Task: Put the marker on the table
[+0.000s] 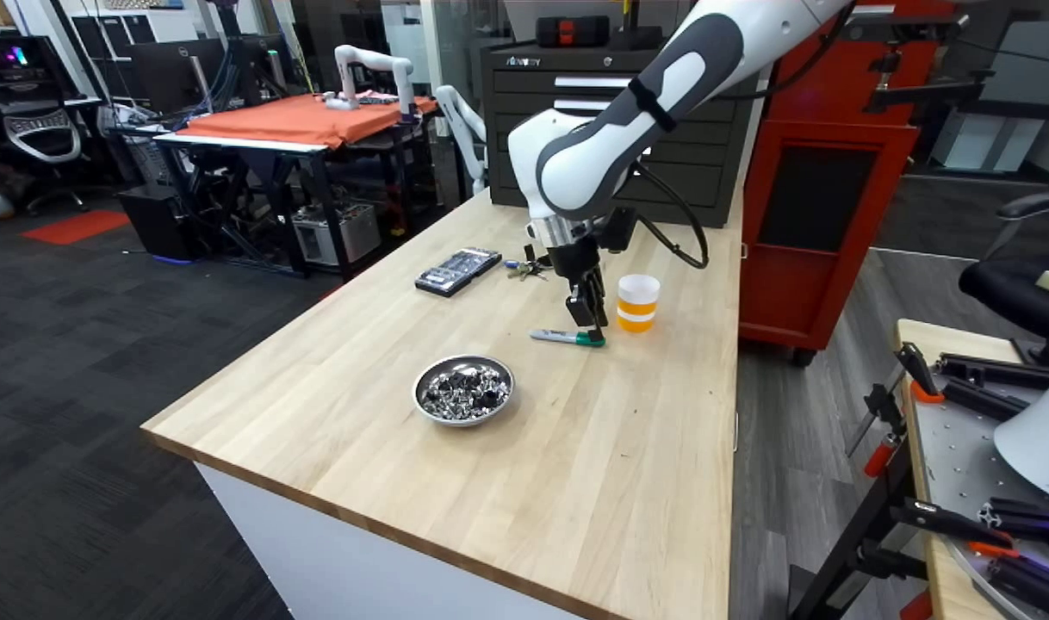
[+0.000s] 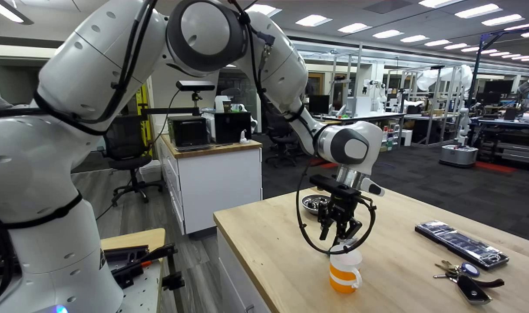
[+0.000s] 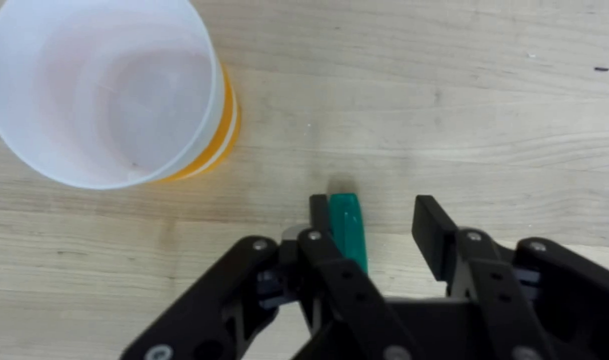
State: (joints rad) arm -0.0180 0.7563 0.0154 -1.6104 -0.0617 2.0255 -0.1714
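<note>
One marker (image 1: 555, 336) lies on the counter (image 1: 645, 482), flat as far as the views show, its green cap (image 3: 348, 225) at the right end in an exterior view, beneath your tool (image 3: 370, 220). The tool's fingers are spread: in the wrist view the left fingertip (image 3: 319, 212) sits right alongside the cap, touching or nearly so, and the right fingertip (image 3: 432, 240) stands well apart from it. You are gripping nothing.

I would judge the placing done and the step in hand to be backing off, though this moment alone can't rule out that you are lining up for a pinch. If it is the retreat, your next move calls for keeping the fingers wide and lifting straight up. Drift right in the wrist view while low, and that left finger would probably push or roll the marker. Drift left and you free the cap, but you head toward the side where the mug (image 3: 109, 100) stands, so gain height before you swing away. The metal bowl (image 1: 466, 422), to the near left of the marker in an exterior view, sits apart and shouldn't trouble the lift.
</note>
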